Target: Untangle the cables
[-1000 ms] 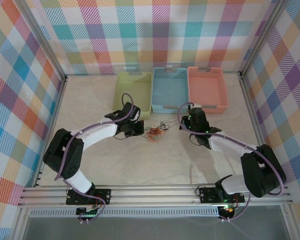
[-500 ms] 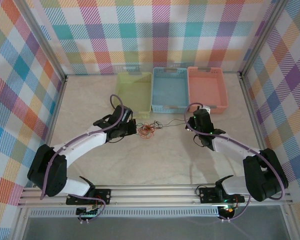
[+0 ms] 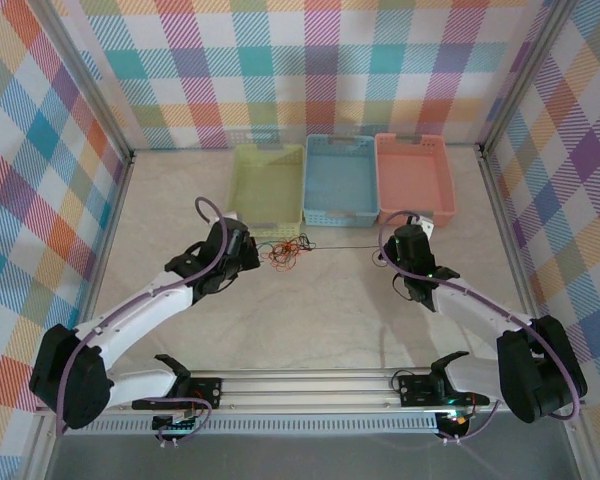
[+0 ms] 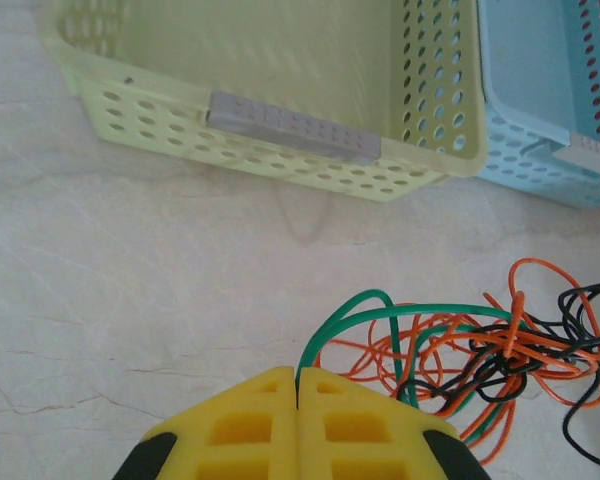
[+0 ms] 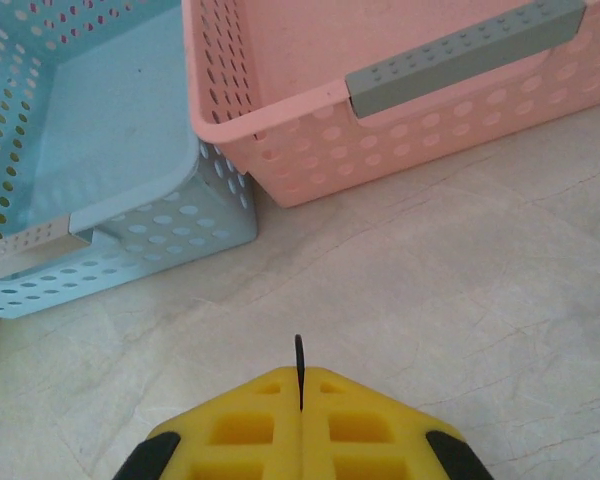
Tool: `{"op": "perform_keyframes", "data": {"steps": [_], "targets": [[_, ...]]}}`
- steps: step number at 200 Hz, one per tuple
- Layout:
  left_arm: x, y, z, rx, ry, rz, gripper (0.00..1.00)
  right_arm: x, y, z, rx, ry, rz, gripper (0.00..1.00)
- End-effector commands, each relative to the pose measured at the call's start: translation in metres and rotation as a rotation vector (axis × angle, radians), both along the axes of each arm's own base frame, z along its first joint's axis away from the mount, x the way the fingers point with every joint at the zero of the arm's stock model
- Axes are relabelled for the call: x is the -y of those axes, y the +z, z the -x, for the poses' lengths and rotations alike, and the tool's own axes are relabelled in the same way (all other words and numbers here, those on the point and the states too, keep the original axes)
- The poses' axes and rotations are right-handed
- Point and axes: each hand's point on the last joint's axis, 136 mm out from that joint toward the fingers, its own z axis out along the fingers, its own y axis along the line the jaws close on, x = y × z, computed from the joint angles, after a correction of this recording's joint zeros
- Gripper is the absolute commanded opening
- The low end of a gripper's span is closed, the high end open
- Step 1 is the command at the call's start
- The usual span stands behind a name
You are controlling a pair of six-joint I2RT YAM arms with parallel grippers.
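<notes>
Above a pale, stone-patterned table (image 3: 320, 320), in front of a row of three perforated baskets, the tangle (image 3: 283, 253) of cables hung just off the near corner of the yellow-green basket (image 3: 268, 190). The left gripper (image 4: 298, 388) was pinched tight on a green cable (image 4: 352, 303) at the knot's left edge. The right gripper (image 5: 300, 385), well apart to the right, was closed on the end of a black cable (image 5: 299, 352).

From above, that black cable ran taut from the knot to the right gripper, crossing in front of the blue basket (image 3: 340, 185), with the pink basket (image 3: 413, 180) at the row's right end. Plaid walls (image 3: 40, 200) enclosed the table.

The left wrist camera resolved what the overhead view blurred: orange cable (image 4: 525, 300) loops wound through with green and black strands, held above the table clear of the basket wall. The right wrist camera looked past its closed fingers to the blue and pink baskets standing just beside each other.
</notes>
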Motion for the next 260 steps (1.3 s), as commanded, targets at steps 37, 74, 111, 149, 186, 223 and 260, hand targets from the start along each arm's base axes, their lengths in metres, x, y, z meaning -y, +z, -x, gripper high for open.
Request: {"op": "perform_keyframes", "data": {"steps": [37, 74, 111, 149, 186, 223, 260], "targets": [[-0.042, 0.014, -0.001, 0.095, 0.173, -0.062, 0.0, 0.036, -0.004, 0.005, -0.009, -0.156, 0.052, 0.0], [-0.034, 0.013, -0.001, 0.09, 0.134, -0.033, 0.0, 0.023, -0.007, 0.0, -0.027, -0.093, 0.016, 0.0], [-0.006, 0.01, -0.005, 0.082, 0.019, 0.039, 0.0, -0.013, -0.012, -0.008, -0.055, 0.09, -0.039, 0.0], [0.001, 0.008, -0.007, 0.075, -0.014, 0.044, 0.0, -0.024, -0.015, -0.011, -0.066, 0.144, -0.052, 0.29], [0.006, 0.007, -0.006, 0.065, -0.039, 0.057, 0.0, -0.04, -0.002, -0.012, -0.019, 0.258, -0.054, 0.43], [0.01, 0.007, -0.007, 0.066, -0.055, 0.06, 0.0, -0.109, 0.013, -0.003, 0.023, 0.586, -0.129, 0.46], [0.01, 0.006, -0.007, 0.06, -0.057, 0.058, 0.0, -0.183, -0.002, 0.023, -0.06, 0.906, -0.035, 0.46]]}}
